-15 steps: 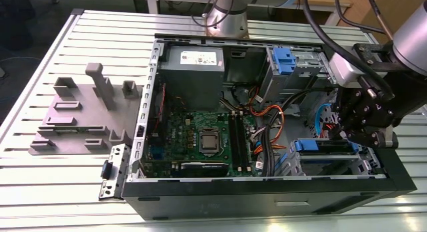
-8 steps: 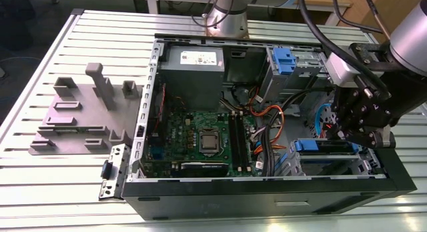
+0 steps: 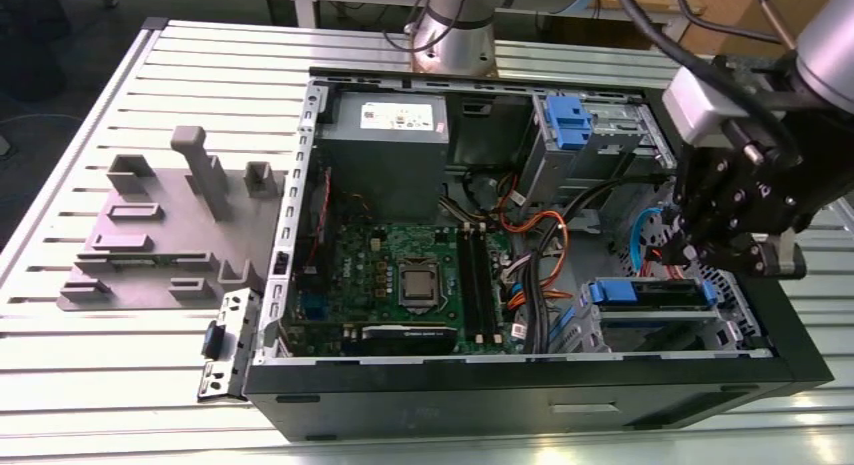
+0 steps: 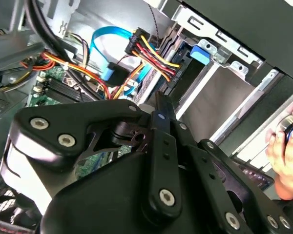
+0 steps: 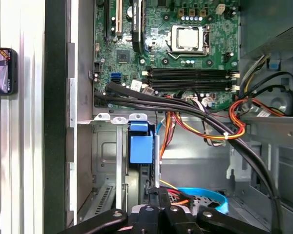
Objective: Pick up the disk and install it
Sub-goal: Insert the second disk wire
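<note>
1. Black jointed linkage of the gripper lies in the foreground in both wrist views; the gripper is closed.
2. In the exterior view the gripper hangs over the open black computer case, at the case's near corner on the exterior view's right.
3. The disk, a silver-grey hard drive in a bright blue plastic bracket, sits in the grey metal bay at that corner of the case, just beside the gripper. Its blue bracket end shows just beyond the linkage in the first wrist view. Contact between the two cannot be confirmed.
4. A red, yellow and orange wire bundle and a light-blue flat cable run inside the case, near the bay.
5. A green motherboard lies flat on the case floor.
6. At the case's far wall stand a large grey box with a white sticker and a blue plastic tab on a grey metal housing.
7. Outside the case, a grey moulded fixture rests on the ribbed metal table. A person's hand is out beyond the case's outer wall.
</note>
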Available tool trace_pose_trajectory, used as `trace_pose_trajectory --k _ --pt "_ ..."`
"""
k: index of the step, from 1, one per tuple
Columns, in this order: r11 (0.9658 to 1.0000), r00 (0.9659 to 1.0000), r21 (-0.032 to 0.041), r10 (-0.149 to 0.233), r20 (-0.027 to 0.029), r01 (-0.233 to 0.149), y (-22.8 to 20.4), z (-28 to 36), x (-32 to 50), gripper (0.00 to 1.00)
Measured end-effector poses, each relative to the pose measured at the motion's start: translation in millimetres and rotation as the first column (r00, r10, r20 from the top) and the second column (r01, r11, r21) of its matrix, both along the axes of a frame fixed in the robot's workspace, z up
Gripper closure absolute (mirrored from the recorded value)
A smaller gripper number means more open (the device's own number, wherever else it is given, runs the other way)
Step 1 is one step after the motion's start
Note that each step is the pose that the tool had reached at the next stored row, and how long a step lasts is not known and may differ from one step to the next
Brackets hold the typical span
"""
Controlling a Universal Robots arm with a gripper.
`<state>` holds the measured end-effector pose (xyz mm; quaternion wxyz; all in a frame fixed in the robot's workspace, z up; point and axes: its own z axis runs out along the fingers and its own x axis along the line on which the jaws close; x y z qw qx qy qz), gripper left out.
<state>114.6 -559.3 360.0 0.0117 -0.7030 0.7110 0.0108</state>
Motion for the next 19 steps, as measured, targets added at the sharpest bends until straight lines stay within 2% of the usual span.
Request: trace_pose_trajectory --k 5,9,12,19 --pt "1.0 1.0 -0.0001 0.0 0.0 0.0 4.7 15.2 0.0 0.89" --pt "1.0 1.0 0.0002 0.0 0.0 0.0 9.4 23.0 0.0 0.89" --pt "1.0 1.0 -0.0001 0.0 0.0 0.0 15.0 24.8 0.0 0.89" --pt "1.0 1.0 -0.0002 0.0 0.0 0.0 32.1 24.7 0.7 0.89"
